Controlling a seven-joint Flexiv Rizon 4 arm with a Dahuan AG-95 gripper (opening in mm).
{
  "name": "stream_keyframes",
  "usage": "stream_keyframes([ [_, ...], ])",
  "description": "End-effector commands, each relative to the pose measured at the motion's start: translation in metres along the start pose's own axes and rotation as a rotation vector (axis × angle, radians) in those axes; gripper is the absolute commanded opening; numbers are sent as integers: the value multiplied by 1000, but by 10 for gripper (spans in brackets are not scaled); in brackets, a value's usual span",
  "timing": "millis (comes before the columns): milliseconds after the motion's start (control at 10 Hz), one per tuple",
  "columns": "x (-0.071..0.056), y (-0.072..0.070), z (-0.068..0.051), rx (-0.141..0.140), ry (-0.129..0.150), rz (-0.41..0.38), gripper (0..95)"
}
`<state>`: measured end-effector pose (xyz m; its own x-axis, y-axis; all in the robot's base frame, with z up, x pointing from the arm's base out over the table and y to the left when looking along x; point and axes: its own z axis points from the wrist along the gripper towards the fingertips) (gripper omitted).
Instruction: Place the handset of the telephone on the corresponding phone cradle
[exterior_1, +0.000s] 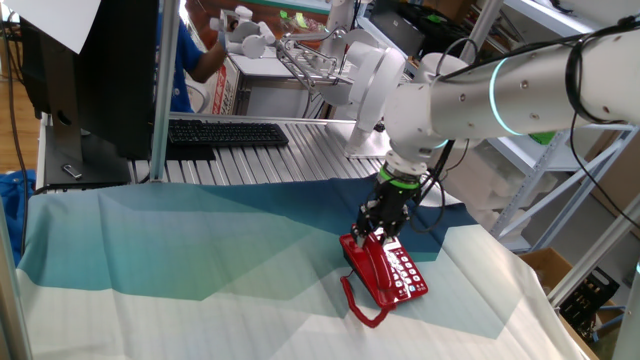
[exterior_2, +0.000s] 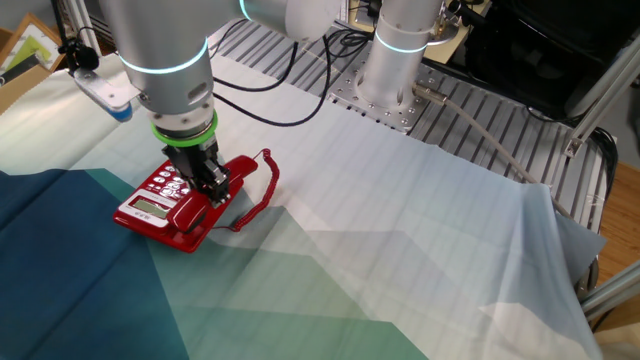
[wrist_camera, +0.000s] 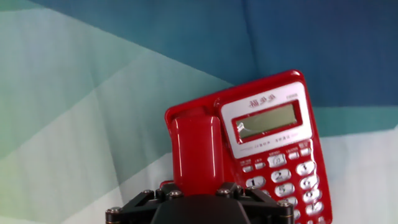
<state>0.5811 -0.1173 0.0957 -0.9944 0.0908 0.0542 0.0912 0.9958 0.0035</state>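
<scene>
The red telephone (exterior_1: 400, 275) (exterior_2: 150, 205) sits on the blue-green cloth, its white buttons (wrist_camera: 286, 177) and label panel (wrist_camera: 268, 119) facing up. The glossy red handset (wrist_camera: 196, 146) (exterior_2: 236, 170) lies along the phone cradle (wrist_camera: 186, 114), to the left of the buttons in the hand view. My gripper (exterior_1: 376, 233) (exterior_2: 211, 186) (wrist_camera: 198, 188) stands straight above the handset's middle, shut on it with a finger on each side. The handset's near end is hidden under the gripper. The coiled red cord (exterior_1: 362, 308) (exterior_2: 263, 190) loops out from the phone onto the cloth.
A black keyboard (exterior_1: 225, 132) and a dark monitor (exterior_1: 100, 70) stand on the ribbed metal table behind the cloth. The arm's base (exterior_2: 400, 60) with black cables (exterior_2: 290, 80) is at the far side. Shelving (exterior_1: 560, 190) stands to the right.
</scene>
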Motion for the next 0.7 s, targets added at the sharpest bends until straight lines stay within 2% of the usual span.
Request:
stream_keyframes([
  [100, 1, 0, -2, 27, -25, -105, 0],
  [300, 0, -2, -2, 36, -44, -177, 0],
  [500, 0, -5, -2, 32, -54, -195, 0],
  [600, 0, -11, -2, 28, -59, -203, 0],
  [700, 2, -18, 1, 12, -62, -197, 0],
])
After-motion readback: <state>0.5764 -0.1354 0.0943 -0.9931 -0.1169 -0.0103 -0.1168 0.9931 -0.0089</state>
